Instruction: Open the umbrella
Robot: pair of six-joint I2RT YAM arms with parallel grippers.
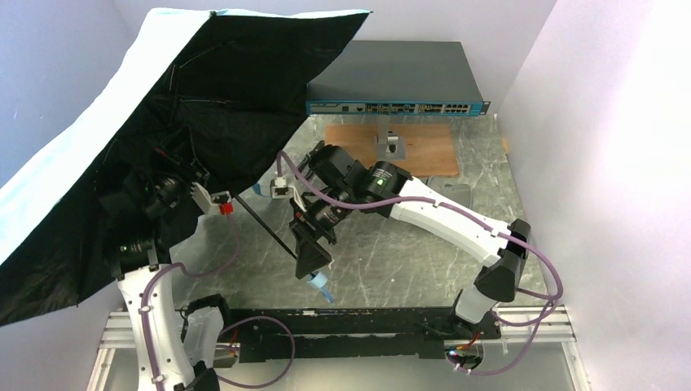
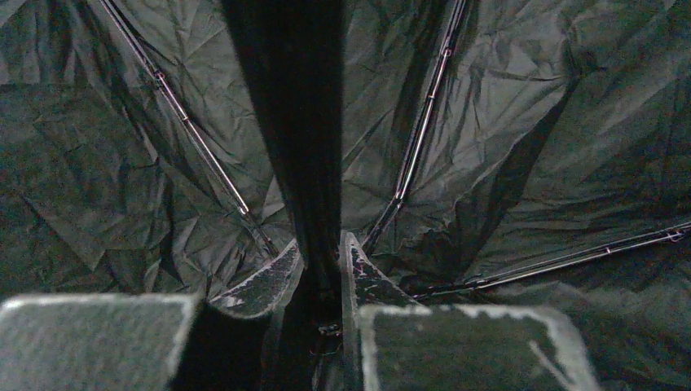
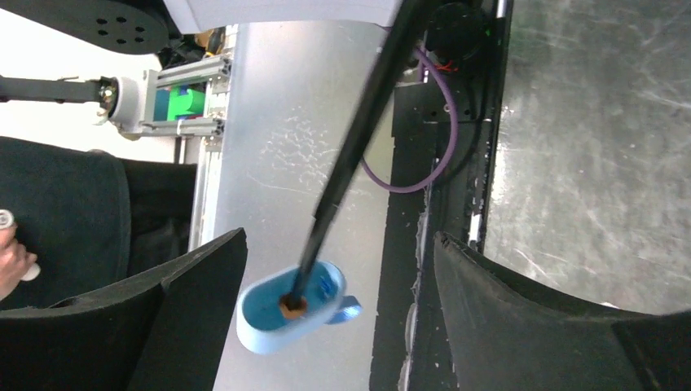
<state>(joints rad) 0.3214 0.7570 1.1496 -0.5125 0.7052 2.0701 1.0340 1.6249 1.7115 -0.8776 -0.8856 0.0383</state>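
One sky-blue folding umbrella with a black underside [image 1: 220, 90] is standing open over a marbled grey tabletop [image 1: 407, 252]; its canopy is filling the overhead view from 9 to 12 o'clock and is being cut off by the left edge. Its thin black shaft [image 1: 265, 228] is slanting towards 5 o'clock, ending at a pale-blue stub handle [image 3: 285, 318] with a small loop at its side.

The right gripper [image 3: 341, 240] is sitting around that handle with its jaws wide apart; the black fingers [image 3: 163, 318] are lying at 9 and 3 o'clock of the handle, touching neither it nor the shaft.

The left gripper [image 2: 322, 261] is buried under the canopy and is hard to pick out from overhead; its own camera is showing only crumpled black fabric, thin metal ribs [image 2: 195, 138] and a dark column of the umbrella running from 12 o'clock down between the fingertips. The jaws are drawn narrow against both sides of that column, seemingly clamped on it, though the gloom is hiding the contact itself.

At 12 o'clock on the table the canopy's corner is partly covering a flat grey network switch with a teal port panel [image 1: 399, 77]; a brown wooden board [image 1: 424, 151] is lying just in front of it, carrying a small grey metal stand [image 1: 389, 145].
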